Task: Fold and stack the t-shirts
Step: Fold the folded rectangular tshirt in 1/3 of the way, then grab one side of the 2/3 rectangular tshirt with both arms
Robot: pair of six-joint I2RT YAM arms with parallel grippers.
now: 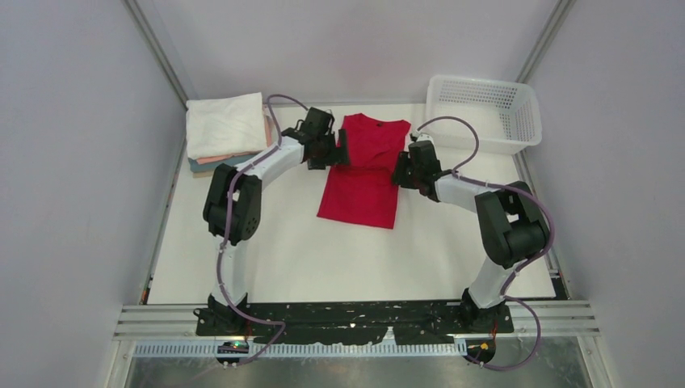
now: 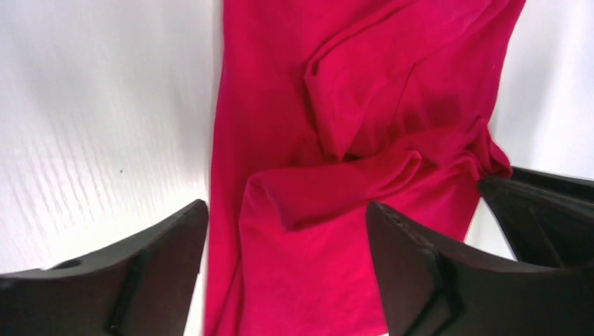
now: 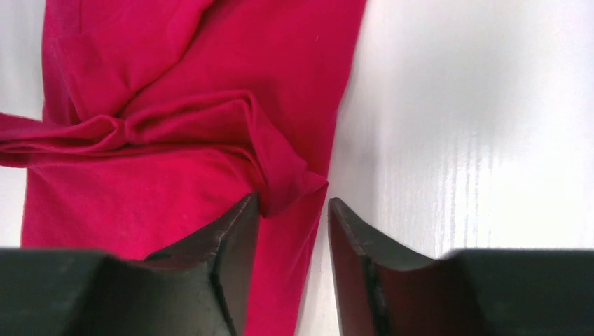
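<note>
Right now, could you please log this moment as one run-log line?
step: fold red t-shirt | left pincer: open over left edge | right pincer: open at bunched right edge | folded stack: far-left corner

Under the left end effector (image 2: 286, 210), the red t-shirt (image 2: 294, 126) is soft, matt, creased cloth. The end effector's fingers (image 2: 434, 273) look like matt black plastic. The white tabletop (image 2: 105, 105) beside them is smooth, with a faint sheen and fine grain.
</note>
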